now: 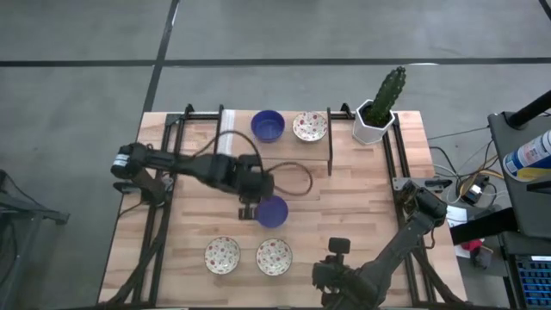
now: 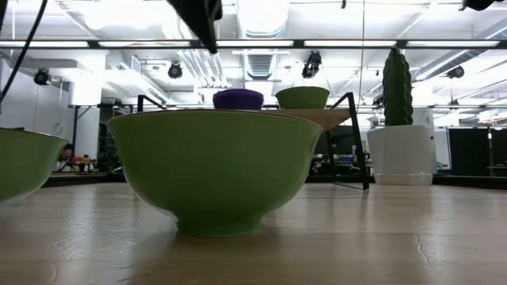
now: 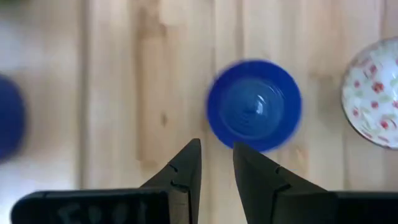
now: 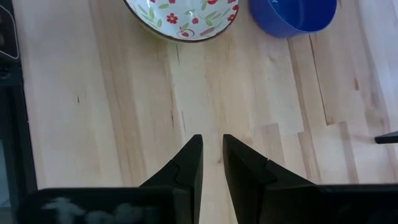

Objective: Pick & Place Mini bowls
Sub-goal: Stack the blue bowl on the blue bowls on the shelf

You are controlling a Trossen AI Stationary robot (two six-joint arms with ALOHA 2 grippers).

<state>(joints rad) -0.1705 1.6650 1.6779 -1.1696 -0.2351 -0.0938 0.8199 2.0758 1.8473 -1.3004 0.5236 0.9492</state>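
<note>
Bowls sit in three loose spots around the cactus pot (image 1: 374, 126), which stands at the far right corner of the table (image 1: 362, 198): a blue bowl (image 1: 268, 126) and a floral bowl (image 1: 309, 127) line up just beside the pot along the far edge, a second blue bowl (image 1: 272, 211) rests alone in the middle of the table well nearer than the pot, and two more floral bowls (image 1: 222, 255) (image 1: 274, 256) wait side by side at the near edge, farthest from the pot. Only five bowls show from above. The left gripper (image 1: 249, 209) hangs just beside the middle blue bowl, fingers nearly together and holding nothing. The right gripper (image 4: 211, 163) waits well above the table at the near edge, fingers nearly closed and empty. Judging by the layout, two bowls look placed and three remain.
</note>
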